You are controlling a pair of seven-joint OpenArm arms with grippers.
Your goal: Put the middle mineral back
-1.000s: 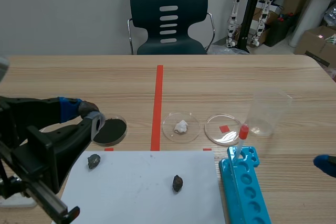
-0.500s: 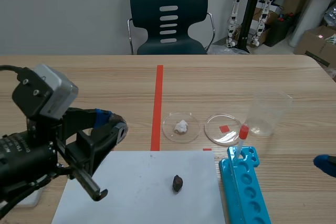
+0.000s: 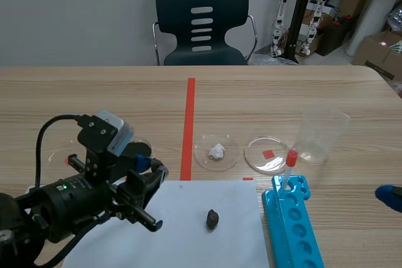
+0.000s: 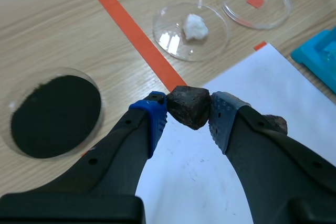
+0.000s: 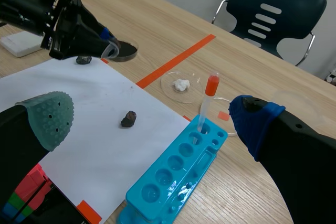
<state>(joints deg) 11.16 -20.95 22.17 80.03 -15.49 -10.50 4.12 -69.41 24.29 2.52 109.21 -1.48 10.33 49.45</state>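
Three dark stones are in our sight: our left gripper (image 4: 188,115) is clamped on the dark mineral (image 4: 189,104) over the white paper's (image 3: 176,218) far edge, while a second mineral (image 3: 212,219) lies mid-sheet. Our right gripper (image 5: 152,116) stands wide apart to the right of the blue rack (image 5: 173,182).

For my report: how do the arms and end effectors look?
Both arms are black, with thick fingers and dotted pads: the left end effector blue and grey-blue, the right end effector grey-green and blue. The left arm carries a grey box and a black cable.
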